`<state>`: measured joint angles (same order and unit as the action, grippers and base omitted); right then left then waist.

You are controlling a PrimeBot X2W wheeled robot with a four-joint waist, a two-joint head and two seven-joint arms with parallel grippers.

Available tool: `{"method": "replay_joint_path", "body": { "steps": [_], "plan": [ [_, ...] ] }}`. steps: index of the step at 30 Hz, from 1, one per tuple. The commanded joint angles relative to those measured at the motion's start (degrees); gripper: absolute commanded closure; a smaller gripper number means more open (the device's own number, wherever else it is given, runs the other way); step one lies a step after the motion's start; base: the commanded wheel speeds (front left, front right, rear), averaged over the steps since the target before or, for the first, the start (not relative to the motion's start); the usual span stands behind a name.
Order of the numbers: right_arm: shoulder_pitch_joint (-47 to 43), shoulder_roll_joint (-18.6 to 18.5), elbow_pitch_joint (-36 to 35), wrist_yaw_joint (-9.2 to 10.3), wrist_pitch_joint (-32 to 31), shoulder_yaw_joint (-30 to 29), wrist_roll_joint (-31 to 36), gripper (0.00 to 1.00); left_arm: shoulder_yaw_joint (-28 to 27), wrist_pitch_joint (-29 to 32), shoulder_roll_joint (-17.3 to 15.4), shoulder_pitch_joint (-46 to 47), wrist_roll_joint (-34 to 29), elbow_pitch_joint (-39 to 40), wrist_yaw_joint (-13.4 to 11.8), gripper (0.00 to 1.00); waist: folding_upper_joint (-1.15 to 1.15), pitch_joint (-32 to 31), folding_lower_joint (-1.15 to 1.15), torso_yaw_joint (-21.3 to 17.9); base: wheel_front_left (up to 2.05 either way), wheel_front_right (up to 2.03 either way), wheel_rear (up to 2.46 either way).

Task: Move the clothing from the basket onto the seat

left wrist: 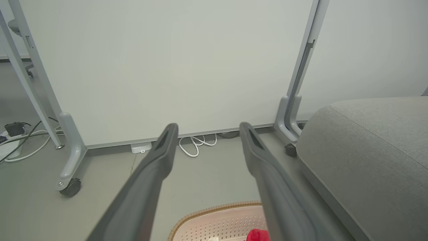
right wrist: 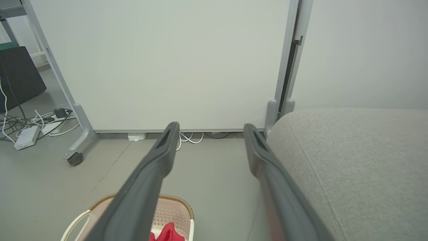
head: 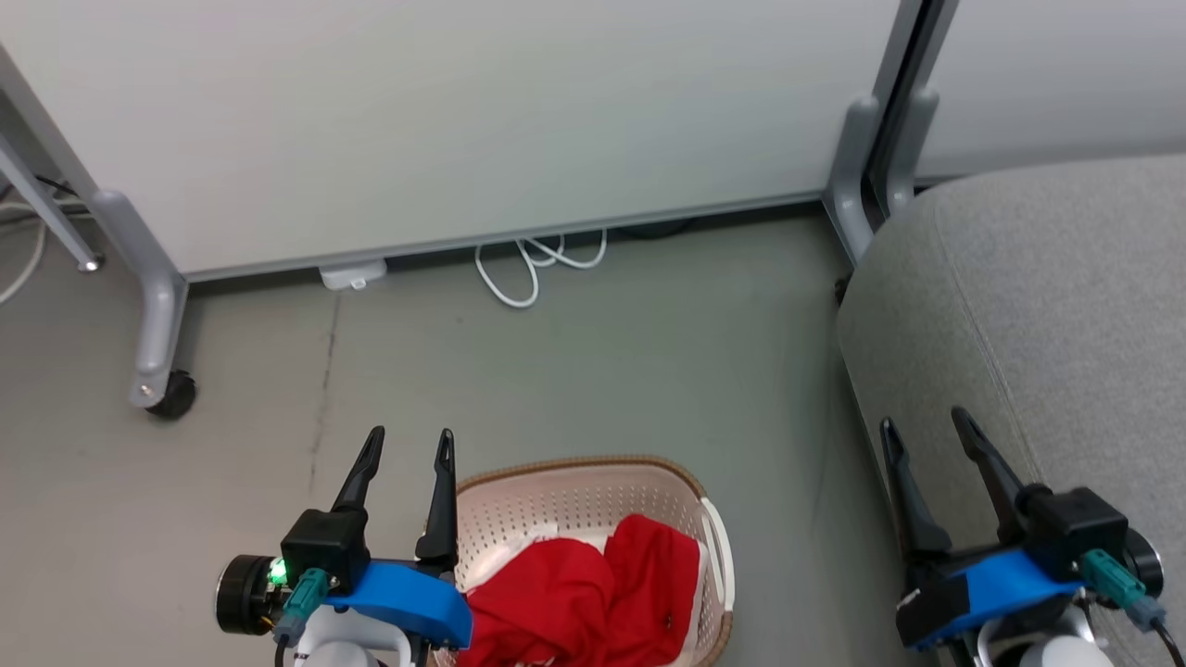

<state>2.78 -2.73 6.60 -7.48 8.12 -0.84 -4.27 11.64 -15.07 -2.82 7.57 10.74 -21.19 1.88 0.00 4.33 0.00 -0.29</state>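
The cream basket [head: 593,486] with a brown rim stands on the floor at the bottom centre of the head view. Red clothing [head: 584,597] lies heaped inside it, with a little white fabric at its left edge. The grey seat [head: 1047,306] fills the right side. My left gripper [head: 410,445] hovers open at the basket's left rim, holding nothing. Over the seat's left edge my right gripper [head: 924,421] is open and empty too. Its wrist view shows the basket [right wrist: 174,209] low down and the seat [right wrist: 361,157] to the right. In the left wrist view the basket [left wrist: 217,219] sits below the fingers.
A white partition panel [head: 445,120] on grey wheeled legs [head: 157,315] stands behind the basket. White cables [head: 533,264] and a small adapter [head: 352,275] lie at its foot. More cables and a power strip [right wrist: 26,135] are on the floor far left.
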Motion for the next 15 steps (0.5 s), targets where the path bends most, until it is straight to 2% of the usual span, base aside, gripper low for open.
{"method": "replay_joint_path", "body": {
  "steps": [1, 7, 15],
  "plan": [
    [1.34, -0.28, -0.44, -0.03, 0.14, 0.44, 0.12, 0.00, -0.30, -0.17, -0.14, 1.27, -0.46, -0.66, 0.09, 0.00, 0.00, 2.84, 0.00, -1.58, 0.00, 0.00, 0.00],
    [6.44, -0.27, -2.24, -0.03, 0.69, 2.48, 0.75, 0.00, 0.22, -0.16, -0.55, 4.93, -1.92, -4.71, 1.15, 0.00, 0.00, 10.73, 0.00, -4.68, 0.00, 0.00, 0.00],
    [12.98, -0.23, -3.55, -0.03, 1.98, 4.19, 1.13, 0.00, 3.53, -0.16, -2.12, 14.13, -5.01, -17.81, 2.76, 0.00, 0.00, 21.17, 0.00, -8.74, 0.00, 0.00, 0.00]
  ]
}}
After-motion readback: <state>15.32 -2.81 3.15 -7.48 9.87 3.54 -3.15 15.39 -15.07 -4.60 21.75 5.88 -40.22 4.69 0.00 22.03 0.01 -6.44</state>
